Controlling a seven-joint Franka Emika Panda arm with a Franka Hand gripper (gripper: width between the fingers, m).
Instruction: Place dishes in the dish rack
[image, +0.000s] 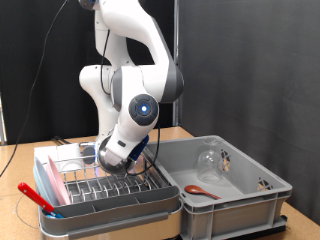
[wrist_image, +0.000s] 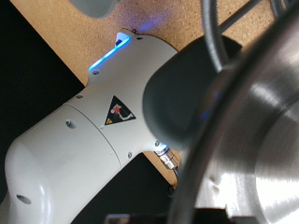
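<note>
The dish rack (image: 110, 195), a pale tray with a silver wire rack, sits at the exterior view's bottom left. The pink plate (image: 47, 183) stands on edge along its left side. My gripper (image: 122, 162) is low over the middle of the rack, and something shiny sits right at it. In the wrist view the steel bowl (wrist_image: 266, 149) fills the right side, very close to the camera; my fingertips show at the bottom edge. The clear glass (image: 210, 160) lies in the grey crate (image: 262, 200) on the right.
A red-handled utensil (image: 35, 195) lies at the rack's front left corner. A brown spoon (image: 200, 190) lies in the crate. A black curtain hangs behind the cork-topped table (wrist_image: 140, 23). The robot's base link (wrist_image: 93, 121) shows in the wrist view.
</note>
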